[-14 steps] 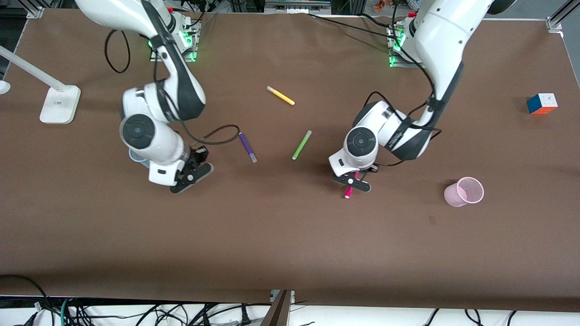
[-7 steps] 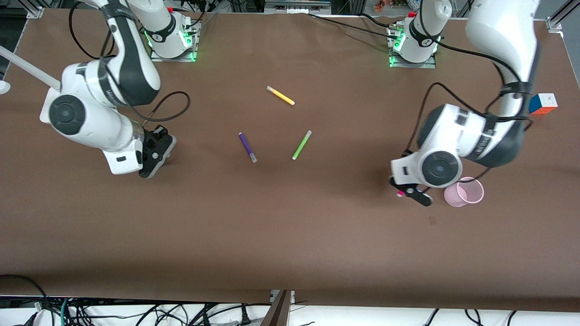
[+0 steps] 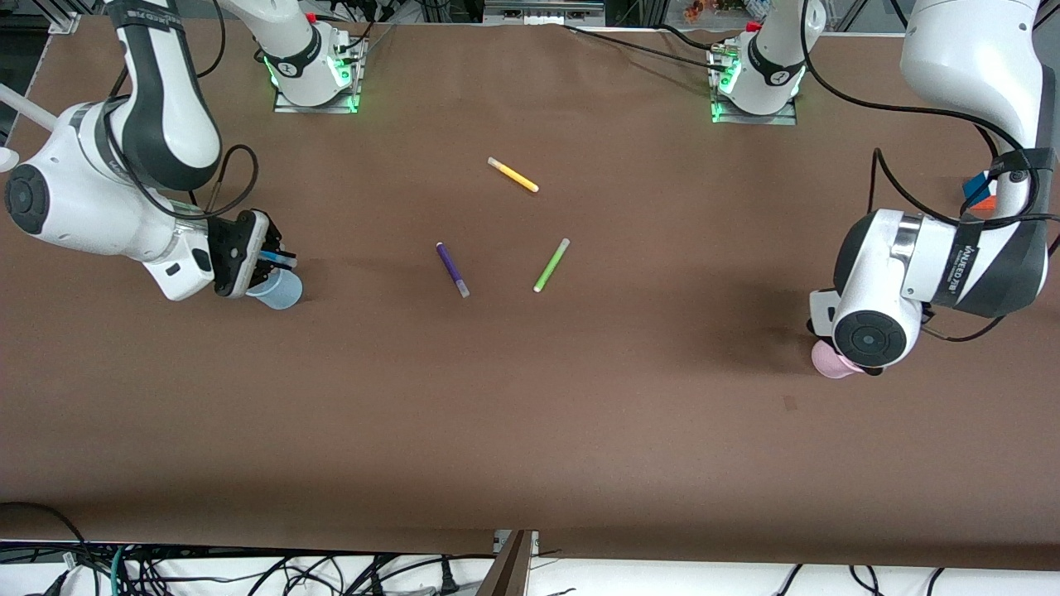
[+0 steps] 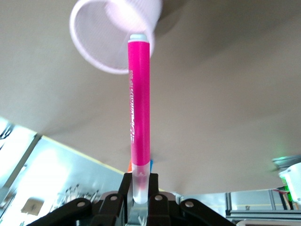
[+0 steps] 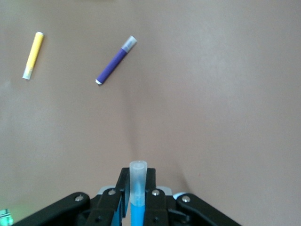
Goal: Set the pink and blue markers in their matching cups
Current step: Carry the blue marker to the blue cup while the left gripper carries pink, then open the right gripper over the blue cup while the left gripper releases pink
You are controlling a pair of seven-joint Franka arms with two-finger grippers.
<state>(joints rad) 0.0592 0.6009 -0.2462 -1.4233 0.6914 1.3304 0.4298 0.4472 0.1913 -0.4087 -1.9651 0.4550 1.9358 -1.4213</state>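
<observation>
Since a second ago both of your arms have swung outward from the middle of the table, each carrying its marker to its cup. Your left gripper (image 4: 139,200) is clamped on the pale cap end of the pink marker (image 4: 139,103), which sticks straight out from the fingers, its far tip lined up over the open mouth of the pink cup (image 4: 101,42). In the front view that cup (image 3: 826,361) stands toward the left arm's end of the table, mostly covered by the left arm's wrist, so only its lower edge shows there and the gripper itself is hidden.

Your right gripper (image 5: 138,205) is closed on the blue marker (image 5: 137,193), holding it by the blue barrel with the greyish cap pointing out past the fingertips. In the front view the right gripper (image 3: 269,261) hangs over the rim of the blue cup (image 3: 280,290), which stands toward the right arm's end of the table, and a bit of the blue marker (image 3: 278,259) shows between the fingers just above the cup.

Out in the middle of the brown table (image 3: 530,397) three other markers lie flat and well apart from both cups: the purple marker (image 3: 452,270), the green marker (image 3: 551,265) beside it, and the yellow marker (image 3: 513,175) farther from the front camera than both. Part of a coloured cube (image 3: 977,189) peeks out past the left arm near the table's edge.
</observation>
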